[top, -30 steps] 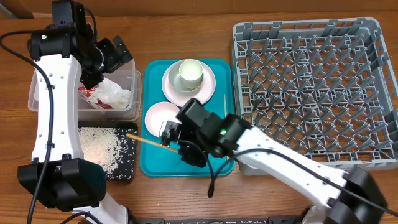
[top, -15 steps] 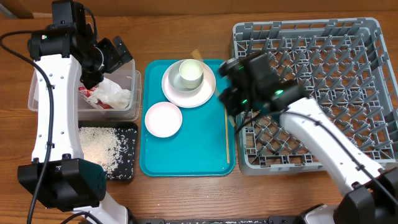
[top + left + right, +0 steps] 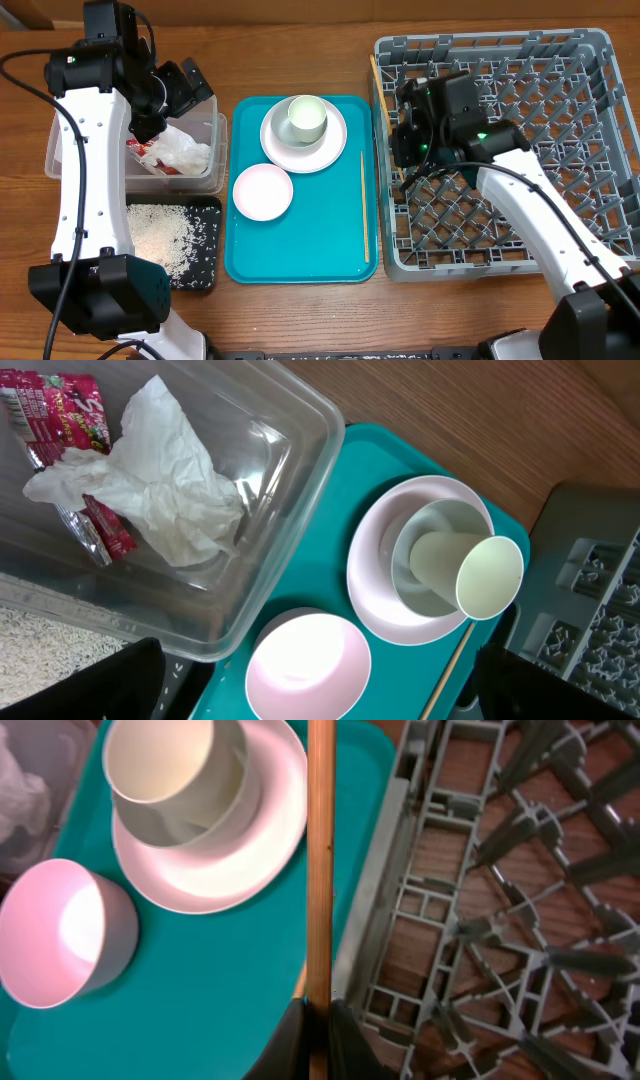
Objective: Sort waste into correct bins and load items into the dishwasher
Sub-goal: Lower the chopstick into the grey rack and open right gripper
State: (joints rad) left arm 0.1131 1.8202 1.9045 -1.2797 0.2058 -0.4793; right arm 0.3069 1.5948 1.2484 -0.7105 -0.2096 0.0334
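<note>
Right claw is pictured clamped on one chopstick at the left edge of the rack; left claw is held wide open over the tub. Judged already binned are the wrapper, tissue and rice, while cup, plate, bowl and second chopstick are left on the tray.

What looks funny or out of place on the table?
The chopsticks are split up. A lone chopstick lies along the right edge of the teal tray, while the right gripper is shut on the second chopstick, holding it over the left edge of the dish rack. Nothing else looks odd.
</note>
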